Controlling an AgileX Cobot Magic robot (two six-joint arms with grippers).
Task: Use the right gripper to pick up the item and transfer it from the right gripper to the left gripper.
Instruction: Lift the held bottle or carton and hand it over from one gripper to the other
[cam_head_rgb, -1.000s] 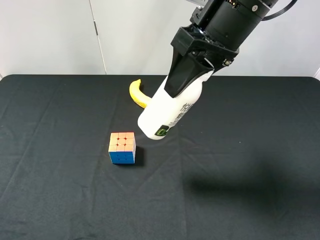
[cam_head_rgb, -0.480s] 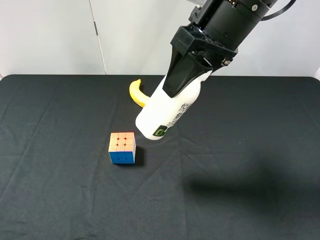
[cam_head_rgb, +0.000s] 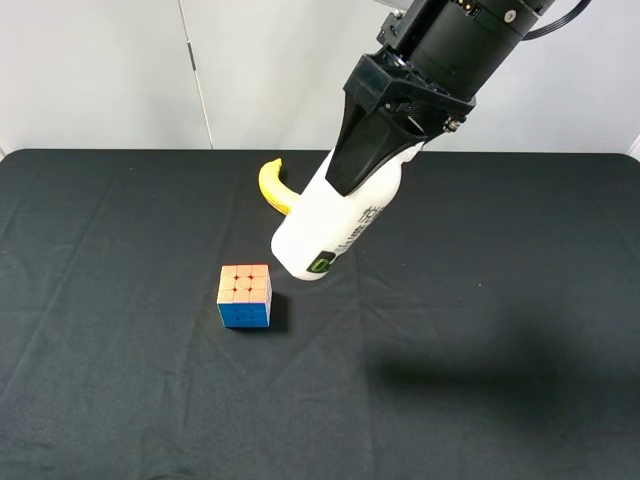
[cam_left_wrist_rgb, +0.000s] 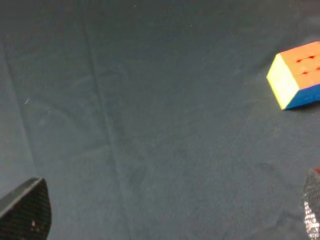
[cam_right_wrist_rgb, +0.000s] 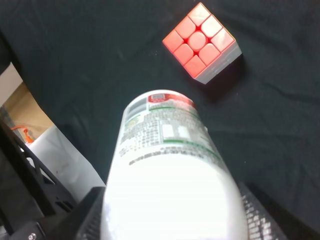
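Note:
The item (cam_head_rgb: 330, 225), a white bottle with a green and black label, hangs tilted above the black table, base toward the puzzle cube. My right gripper (cam_head_rgb: 368, 150) is shut on its upper half, and the cap is partly hidden behind the black fingers. From the right wrist, the item (cam_right_wrist_rgb: 170, 165) fills the space between both fingers (cam_right_wrist_rgb: 95, 220). My left gripper (cam_left_wrist_rgb: 170, 215) stands open over bare cloth with nothing between its tips. It is out of the exterior high view.
A multicoloured puzzle cube (cam_head_rgb: 245, 296) sits on the black cloth just left of and below the bottle's base; it also shows as cube (cam_left_wrist_rgb: 297, 75) and cube (cam_right_wrist_rgb: 202, 42). A yellow banana (cam_head_rgb: 273, 187) lies behind the bottle, partly hidden. A white wall rises behind the table's far edge.
The right gripper and the bottle have barely moved. The cube and banana have not moved.

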